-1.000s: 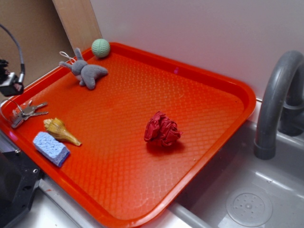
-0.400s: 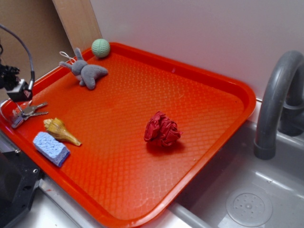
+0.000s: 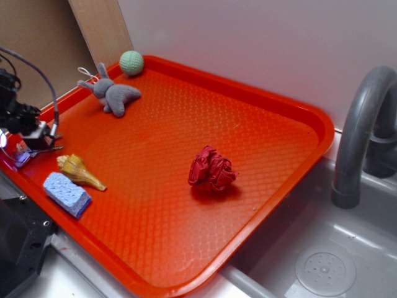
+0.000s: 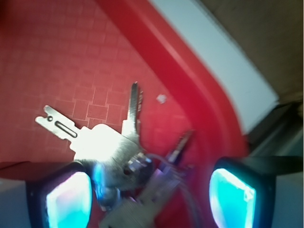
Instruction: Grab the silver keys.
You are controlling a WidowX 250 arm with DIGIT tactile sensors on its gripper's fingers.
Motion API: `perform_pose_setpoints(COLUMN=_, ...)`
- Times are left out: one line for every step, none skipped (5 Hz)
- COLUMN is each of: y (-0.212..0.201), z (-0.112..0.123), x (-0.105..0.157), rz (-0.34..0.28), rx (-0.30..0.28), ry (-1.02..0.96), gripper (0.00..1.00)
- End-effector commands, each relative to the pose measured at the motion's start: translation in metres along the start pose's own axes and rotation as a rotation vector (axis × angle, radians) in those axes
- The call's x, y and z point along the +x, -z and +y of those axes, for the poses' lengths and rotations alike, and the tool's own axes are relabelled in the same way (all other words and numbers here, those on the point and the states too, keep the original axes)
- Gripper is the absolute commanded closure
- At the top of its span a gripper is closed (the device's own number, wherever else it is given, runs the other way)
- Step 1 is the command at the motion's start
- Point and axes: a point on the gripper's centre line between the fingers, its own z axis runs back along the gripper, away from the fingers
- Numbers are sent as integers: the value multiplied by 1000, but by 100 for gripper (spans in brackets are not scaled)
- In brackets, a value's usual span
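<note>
Silver keys point(image 4: 111, 147) sit at the left edge of the red tray point(image 3: 260, 105), tight against its raised rim, and in our wrist view they're right between the spread fingers of the gripper point(image 4: 151, 192) — blades fanning away from it, ring end nearest. So we'd guess it's basically straight down and close. From outside, the gripper point(image 3: 34, 133) hides part of the bunch — only the wrist shows the lineup.

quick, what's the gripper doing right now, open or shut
Gripper: open, jaws spread on either side of the silver keys, not yet closed on them.
</note>
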Motion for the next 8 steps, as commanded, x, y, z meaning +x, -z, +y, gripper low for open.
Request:
perform_pose_setpoints(y=-2, z=5, x=4, rz=-16, rx=-23, ry=23, gripper=100)
perform_pose_setpoints(y=-5, z=8, x=5, rz=-12, rx=-28, ry=31, gripper=100)
perform_pose_setpoints(y=-8, z=10, x=4, rz=-25, rx=-21, ry=56, gripper=100)
perform_pose_setpoints(y=-17, z=15, x=5, rz=-25, rx=-34, ry=71, gripper=100)
perform_pose_setpoints(y=-25, z=17, x=6, rz=-23, rx=-50, ry=79, gripper=100)
perform_pose_setpoints(y=-31, z=19, x=8, rz=-17, rx=-55, ry=72, gripper=100)
perform_pose_setpoints(y=-72, z=14, x=12, rz=-24, rx=-120, ry=164, gripper=100)
perform_pose_setpoints(y=-124, z=-10, x=17, rz=-91, rx=-254, ry=390, gripper=100)
